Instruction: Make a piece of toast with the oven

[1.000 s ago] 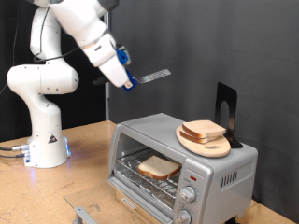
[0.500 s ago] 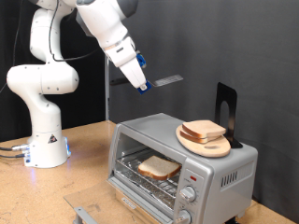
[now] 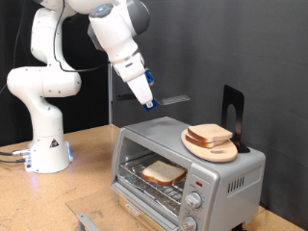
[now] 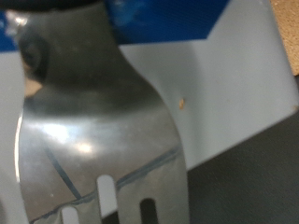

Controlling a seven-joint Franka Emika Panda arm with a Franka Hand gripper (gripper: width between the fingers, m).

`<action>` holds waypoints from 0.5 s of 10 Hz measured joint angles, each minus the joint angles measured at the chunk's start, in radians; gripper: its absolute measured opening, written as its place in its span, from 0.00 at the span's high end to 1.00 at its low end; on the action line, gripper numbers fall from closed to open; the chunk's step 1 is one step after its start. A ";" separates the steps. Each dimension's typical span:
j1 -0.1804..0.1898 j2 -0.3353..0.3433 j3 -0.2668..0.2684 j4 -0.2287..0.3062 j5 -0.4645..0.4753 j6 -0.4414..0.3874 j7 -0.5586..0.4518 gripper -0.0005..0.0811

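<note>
The piece of toast (image 3: 164,172) lies on the wire rack inside the oven (image 3: 226,176), whose door hangs open. My gripper (image 3: 148,99) is above the oven's top, towards the exterior view's left. It is shut on the handle of a metal spatula (image 3: 175,100), whose blade points to the exterior view's right, above the oven roof. In the wrist view the slotted spatula blade (image 4: 103,140) fills most of the picture, with the gripper's blue pads (image 4: 168,19) behind it.
A round wooden board (image 3: 210,149) with a stack of bread slices (image 3: 211,135) sits on the oven roof. A black stand (image 3: 233,114) rises behind it. The arm's white base (image 3: 46,144) stands on the wooden table at the exterior view's left.
My gripper has swung with the spatula to the exterior view's right and downward, closer to the oven roof. The toast and the board have not moved.
</note>
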 joint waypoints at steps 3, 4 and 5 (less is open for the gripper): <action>-0.002 0.045 0.044 -0.021 0.019 0.085 0.000 0.60; -0.003 0.062 0.057 -0.024 0.020 0.112 0.000 0.60; -0.005 0.080 0.068 -0.025 0.020 0.136 0.000 0.60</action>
